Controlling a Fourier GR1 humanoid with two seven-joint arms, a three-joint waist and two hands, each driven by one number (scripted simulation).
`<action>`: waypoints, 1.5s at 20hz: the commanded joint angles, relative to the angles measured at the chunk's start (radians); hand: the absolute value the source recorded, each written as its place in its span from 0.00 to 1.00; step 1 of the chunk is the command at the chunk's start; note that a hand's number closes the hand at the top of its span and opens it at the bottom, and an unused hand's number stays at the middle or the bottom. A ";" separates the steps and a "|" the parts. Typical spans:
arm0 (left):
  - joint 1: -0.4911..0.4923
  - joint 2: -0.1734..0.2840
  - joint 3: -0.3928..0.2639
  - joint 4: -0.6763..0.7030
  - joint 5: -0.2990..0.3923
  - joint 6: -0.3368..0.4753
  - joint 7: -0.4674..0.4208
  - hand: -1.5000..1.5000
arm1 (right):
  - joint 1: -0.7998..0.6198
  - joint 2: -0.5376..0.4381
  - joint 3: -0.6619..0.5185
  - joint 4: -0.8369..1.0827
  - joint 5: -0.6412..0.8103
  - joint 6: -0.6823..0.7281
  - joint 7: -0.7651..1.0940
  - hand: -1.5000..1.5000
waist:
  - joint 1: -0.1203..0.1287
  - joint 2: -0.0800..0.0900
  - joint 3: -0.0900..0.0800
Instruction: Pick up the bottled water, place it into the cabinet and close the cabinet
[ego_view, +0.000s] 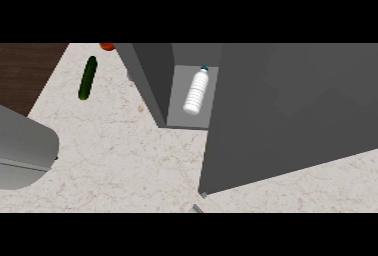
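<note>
Left forearm (22, 150) nearest — hands unseen, fingers untellable — bottled water (196, 92) inside cabinet (295, 110).

A kitchen, by the look of it: a pale marbled stone desk (125, 150) carries a grey cabinet (295, 110) with its door swung open, and a green cucumber (88, 78) lies beside dark wood flooring (26, 70).

The counter (125, 155) was pale stone with thin brownish veins and filled most of the view. At the upper left, past its slanted edge, a dark brown wooden floor (26, 70) showed. A green cucumber (87, 78) lay near that edge, and a small red-orange thing (108, 46) sat at the top border. The light was even and soft.
</note>
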 joint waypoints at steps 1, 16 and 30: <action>0.079 0.027 0.120 0.013 0.101 -0.116 -0.037 0.00 | -0.178 0.071 0.065 0.014 -0.062 -0.096 0.111 1.00 | -0.002 -0.012 -0.004; 0.173 0.007 0.341 0.089 0.274 -0.334 -0.013 0.00 | -0.747 0.075 -0.348 0.448 -0.509 -0.197 0.101 1.00 | -0.026 -0.009 -0.001; 0.169 -0.016 0.485 0.065 0.393 -0.360 0.099 0.00 | -1.012 -0.021 -0.614 0.815 -0.617 0.085 0.092 1.00 | -0.041 -0.009 -0.001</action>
